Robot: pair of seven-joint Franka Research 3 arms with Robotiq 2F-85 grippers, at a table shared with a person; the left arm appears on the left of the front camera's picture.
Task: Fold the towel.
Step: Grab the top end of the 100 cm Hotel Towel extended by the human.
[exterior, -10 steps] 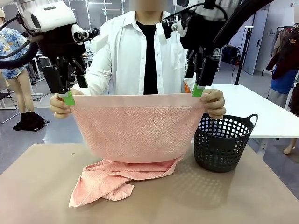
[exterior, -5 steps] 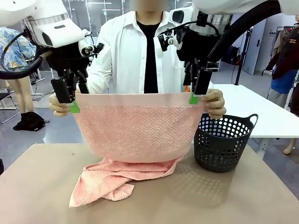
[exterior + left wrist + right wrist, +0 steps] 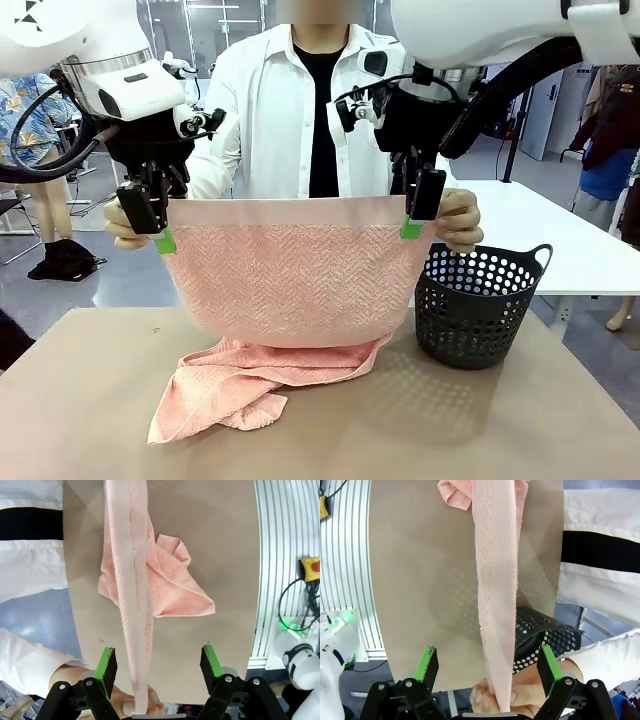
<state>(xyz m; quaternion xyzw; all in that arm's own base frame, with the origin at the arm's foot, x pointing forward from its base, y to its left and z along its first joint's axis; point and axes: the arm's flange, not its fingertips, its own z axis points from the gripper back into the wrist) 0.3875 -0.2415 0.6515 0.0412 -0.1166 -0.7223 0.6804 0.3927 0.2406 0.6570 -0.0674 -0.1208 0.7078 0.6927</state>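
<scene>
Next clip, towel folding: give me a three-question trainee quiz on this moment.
1. True or false: the towel hangs wholly clear of the table.
2. What holds the towel's top corners up? A the person's hands, B a clothes line, C nothing.
3. Fill in: the dark basket stands on the table at the robot's ___ side.
Key: 1 false; 2 A; 3 right.

Front camera across table [image 3: 80,400]; wrist cameras directly above shared towel [image 3: 135,555].
</scene>
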